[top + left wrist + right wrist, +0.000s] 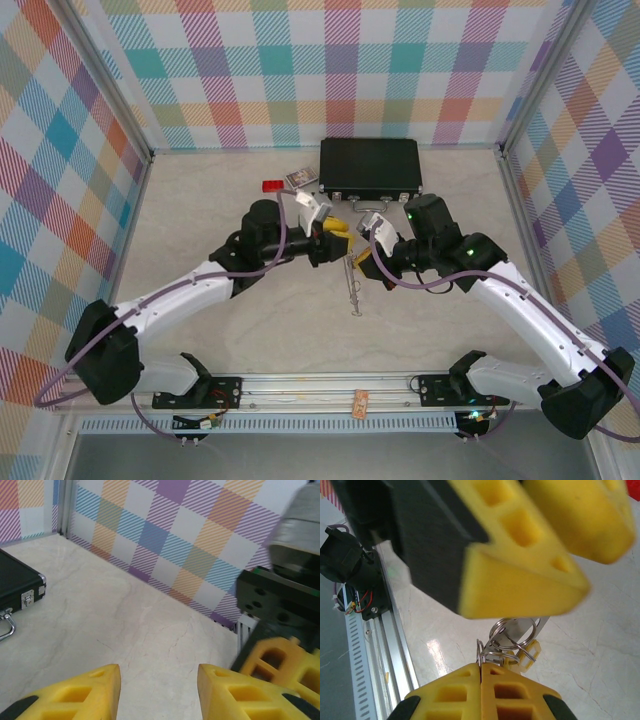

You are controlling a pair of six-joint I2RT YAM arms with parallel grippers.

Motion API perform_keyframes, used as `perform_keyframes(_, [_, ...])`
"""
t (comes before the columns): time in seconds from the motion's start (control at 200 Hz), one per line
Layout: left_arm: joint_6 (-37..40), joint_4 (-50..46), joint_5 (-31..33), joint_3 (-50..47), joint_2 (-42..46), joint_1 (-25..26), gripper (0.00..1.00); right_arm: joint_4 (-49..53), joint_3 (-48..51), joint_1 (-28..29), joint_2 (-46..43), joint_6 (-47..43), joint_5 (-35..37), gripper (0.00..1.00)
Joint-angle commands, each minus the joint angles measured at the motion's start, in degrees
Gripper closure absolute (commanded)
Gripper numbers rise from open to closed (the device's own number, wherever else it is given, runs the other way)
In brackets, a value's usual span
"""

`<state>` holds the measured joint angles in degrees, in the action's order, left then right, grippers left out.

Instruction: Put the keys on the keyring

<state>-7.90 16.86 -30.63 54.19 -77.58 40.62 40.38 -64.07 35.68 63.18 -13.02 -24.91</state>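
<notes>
My right gripper [481,666] is shut on the thin grey wire of the keyring [480,651]. From that wire hang a plain silver key [521,626] on a round split ring and a small key with a yellow head [530,651]. Just above them the left gripper's yellow fingers [520,575] hover, blurred and apart. From above, the keyring [354,288] dangles well above the table below the right gripper [362,262]. The left gripper [338,233] is close beside it. In the left wrist view my left gripper [159,672] stands open over bare table, with nothing between its fingers.
A black case [370,168] with a silver handle lies at the back, and its corner [20,587] shows in the left wrist view. A small red block [272,186] and a small card [300,179] lie left of the case. Plaid walls close in three sides.
</notes>
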Motion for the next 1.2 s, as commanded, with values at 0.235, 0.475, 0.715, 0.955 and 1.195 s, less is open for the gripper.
perform_keyframes(0.235, [3.27,-9.71,-2.98,6.96,-7.00,-0.72,0.57,-0.48,-0.35,0.00,-0.21,-1.65,-0.31,1.00])
perform_keyframes(0.475, [4.17,-8.25,1.95,-0.28,-0.57,-0.89,0.58,-0.65,-0.52,0.00,0.23,-2.44,1.36,1.00])
perform_keyframes(0.715, [2.85,-8.69,2.08,-3.62,2.94,-0.89,0.58,1.57,-1.40,0.01,1.20,-4.11,1.50,1.00])
perform_keyframes(0.955, [-0.01,-5.45,1.43,-4.69,3.34,-1.12,0.57,1.34,-0.64,0.00,0.99,-4.83,0.94,1.00])
perform_keyframes(1.195, [-3.04,-6.23,-0.06,-0.74,1.17,-1.49,0.55,-0.09,1.00,0.18,0.45,-4.65,-0.32,1.00])
